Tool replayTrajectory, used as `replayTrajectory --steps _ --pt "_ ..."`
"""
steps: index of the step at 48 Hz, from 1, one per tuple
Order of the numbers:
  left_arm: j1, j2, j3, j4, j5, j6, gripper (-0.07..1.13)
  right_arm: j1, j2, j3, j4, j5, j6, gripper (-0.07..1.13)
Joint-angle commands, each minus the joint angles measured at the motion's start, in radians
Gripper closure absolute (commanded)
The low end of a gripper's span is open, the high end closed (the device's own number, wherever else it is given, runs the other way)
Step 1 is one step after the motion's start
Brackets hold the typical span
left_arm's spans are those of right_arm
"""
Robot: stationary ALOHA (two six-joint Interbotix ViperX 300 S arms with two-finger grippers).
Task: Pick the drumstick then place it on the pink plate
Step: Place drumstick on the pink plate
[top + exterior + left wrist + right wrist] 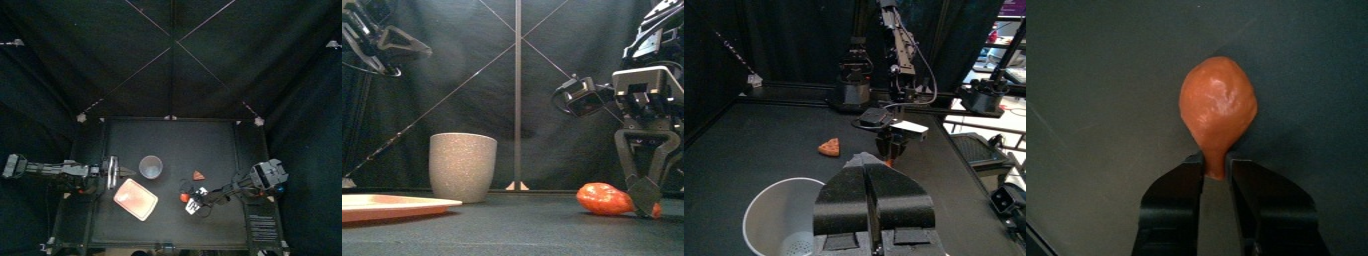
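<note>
From above, the left end effector [115,167] hangs at the left side of the bench [174,135], beside the grey speckled cup [151,166]. The pink plate [135,199] lies in front of the cup. The right end effector [198,201] is low, just right of the plate, with a small orange wedge toy [201,176] behind it.

From the front, the red-orange drumstick [603,198] rests on the bench, well right of the cup, its narrow end between the right jaws.

The left wrist view shows the left jaws pressed together and empty, beside the cup.

The right wrist view shows the right jaws clenched on the drumstick's thin end.
</note>
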Motion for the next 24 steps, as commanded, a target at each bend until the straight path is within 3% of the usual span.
replayTrajectory --steps 1,10,24 --pt "0.000 0.005 -0.011 -0.002 -0.009 -0.002 1.00 0.000 -0.015 -0.023 -0.002 0.000 0.002 0.58" --pt "0.000 0.005 -0.011 -0.002 -0.009 0.000 1.00 0.000 -0.035 -0.109 -0.046 -0.003 -0.011 0.58" --pt "0.002 0.005 -0.012 -0.002 -0.029 0.000 1.00 -0.006 0.029 -0.319 -0.321 -0.026 -0.009 0.58"
